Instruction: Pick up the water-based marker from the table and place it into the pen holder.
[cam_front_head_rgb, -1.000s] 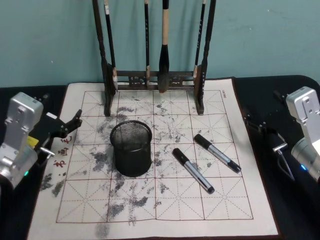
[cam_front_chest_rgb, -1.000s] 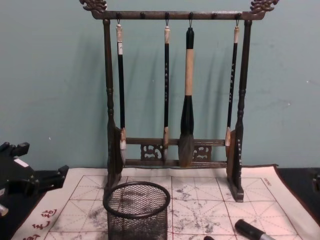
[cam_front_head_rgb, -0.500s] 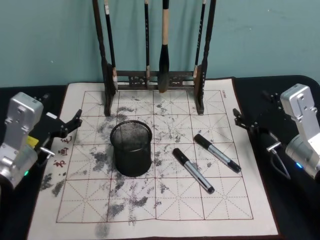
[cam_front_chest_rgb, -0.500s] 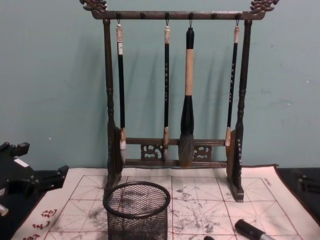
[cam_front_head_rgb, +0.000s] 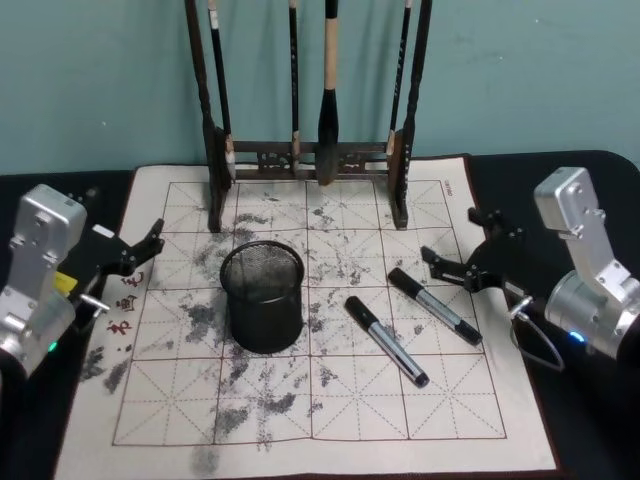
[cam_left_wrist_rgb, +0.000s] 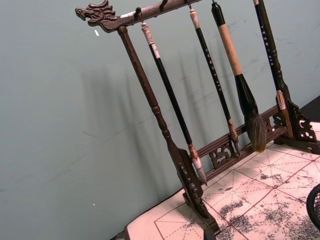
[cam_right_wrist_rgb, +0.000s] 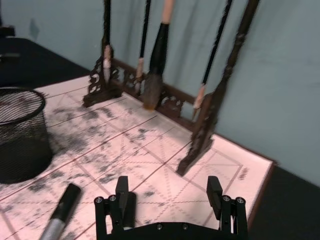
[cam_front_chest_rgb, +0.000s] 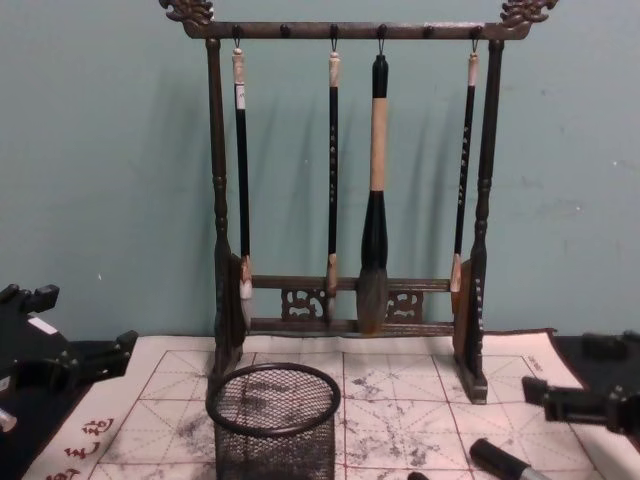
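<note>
- Beneath everything, dark table (cam_front_head_rgb: 545, 170), covered over most of its top by a whitish felt mat (cam_front_head_rgb: 450, 425) with a red grid, ink stains and red characters along its left edge.
- At the mat's far edge, tall dark wooden brush rack (cam_front_chest_rgb: 222, 250); stands upright on two feet and carries four brushes (cam_front_chest_rgb: 374, 200) hanging from its top bar, the thickest third from the left.
- Over the mat's right edge, right pincer (cam_front_head_rgb: 447, 232); hovers with fingers (cam_right_wrist_rgb: 122, 192) spread wide apart, holding nothing, pointed toward the middle of the mat, near the capped end of the far marker but clear of it.
- Off the mat's left edge, left pincer (cam_front_chest_rgb: 82, 322); rests low beside the red characters, fingers apart and empty, well away from both markers.
- Left of mat centre, pen holder (cam_front_head_rgb: 262, 300): round black wire-mesh cup with a thick rim, upright, nothing inside, in front of the rack's left foot.
- Right of the pen holder, flat on the mat, two markers with black caps and grey barrels, lying roughly parallel and not touching:
- near marker (cam_front_head_rgb: 387, 341), the closer one to the pen holder, cap toward it;
- far marker (cam_front_head_rgb: 435, 306), just beyond, between the near marker and the right pincer.
</note>
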